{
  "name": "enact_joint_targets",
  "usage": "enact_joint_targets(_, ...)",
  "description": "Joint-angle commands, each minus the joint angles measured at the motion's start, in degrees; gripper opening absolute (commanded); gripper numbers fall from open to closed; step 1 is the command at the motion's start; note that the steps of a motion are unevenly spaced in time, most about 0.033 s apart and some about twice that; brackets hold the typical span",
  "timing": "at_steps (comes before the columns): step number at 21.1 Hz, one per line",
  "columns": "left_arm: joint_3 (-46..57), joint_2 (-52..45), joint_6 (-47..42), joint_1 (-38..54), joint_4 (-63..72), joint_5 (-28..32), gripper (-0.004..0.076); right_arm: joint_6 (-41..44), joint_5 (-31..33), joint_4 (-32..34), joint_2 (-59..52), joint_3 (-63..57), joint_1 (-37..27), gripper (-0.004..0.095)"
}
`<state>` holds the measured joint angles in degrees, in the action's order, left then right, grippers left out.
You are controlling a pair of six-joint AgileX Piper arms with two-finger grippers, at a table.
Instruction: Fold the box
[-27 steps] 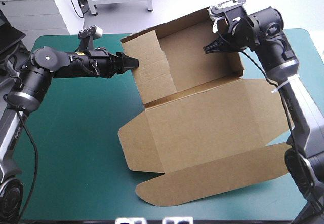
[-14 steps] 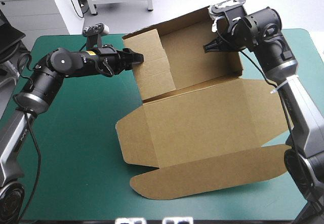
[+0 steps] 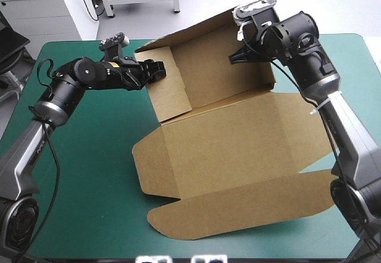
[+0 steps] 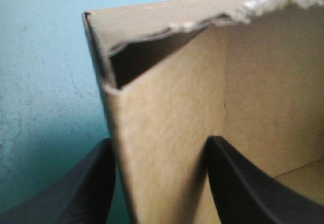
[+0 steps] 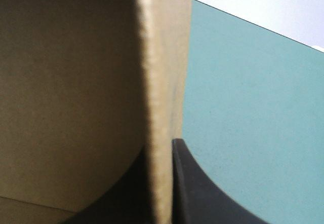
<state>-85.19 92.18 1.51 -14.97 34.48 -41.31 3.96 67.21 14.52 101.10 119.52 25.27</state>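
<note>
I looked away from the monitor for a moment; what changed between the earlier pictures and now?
The box slid toward the left edge of the teal-green cover, along with the right gripper, which stayed shut on a raised wall. The left gripper dipped and turned slightly at the left side wall; its fingers now stand apart astride that wall. The lid stayed flat.
</note>
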Motion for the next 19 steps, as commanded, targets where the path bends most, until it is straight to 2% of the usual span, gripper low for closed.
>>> enact_joint_targets(1, -2.0, -1.2, -1.5, -0.7, 2.2, 3.0, 0.0382, 0.5, -6.1, -6.1, -3.2, 1.8, 1.7, -0.0014)
enact_joint_targets(3, -2.0, -0.8, -1.5, -0.7, 2.6, 6.4, 0.0382, 0.9, -6.0, -6.9, -3.2, 1.8, 1.7, -0.0014)
enact_joint_targets(5, -2.0, -0.4, -1.5, -0.7, 2.7, 6.8, 0.0342, 0.9, -6.0, -6.9, -3.2, 1.8, 1.7, -0.0014)
enact_joint_targets(6, -2.0, -0.2, -0.8, -0.7, 2.4, 6.4, 0.019, 0.9, -6.0, -6.8, -3.2, 1.8, 1.7, -0.0014)
enact_joint_targets(8, -2.1, -0.2, 2.8, -1.3, 0.0, 6.1, -0.0006, 1.4, -6.1, -6.5, -2.8, 1.8, 1.7, -0.0014)
enact_joint_targets(11, -3.0, -0.2, 2.7, -2.4, -2.0, 6.4, -0.0008, 3.6, -5.8, -5.7, -1.9, 1.8, 1.7, -0.0014)
enact_joint_targets(13, -4.6, -0.1, -1.0, -3.7, -9.3, 6.2, -0.0008, 4.4, -3.1, -4.9, 0.2, 1.8, 1.7, -0.0014)
enact_joint_targets(16, -9.1, 1.4, -11.2, -4.8, -23.7, -1.3, -0.0008, 5.0, 0.1, -4.8, 3.6, 1.8, 1.7, -0.0014)
enact_joint_targets(18, -12.0, 3.6, -13.9, -4.8, -29.2, -7.9, -0.0008, 5.9, 1.2, -4.8, 5.4, 1.8, 1.7, -0.0014)
enact_joint_targets(19, -12.4, 4.3, -14.5, -4.8, -30.1, -9.2, -0.0008, 6.1, 1.3, -4.7, 6.0, 1.8, 1.7, -0.0014)
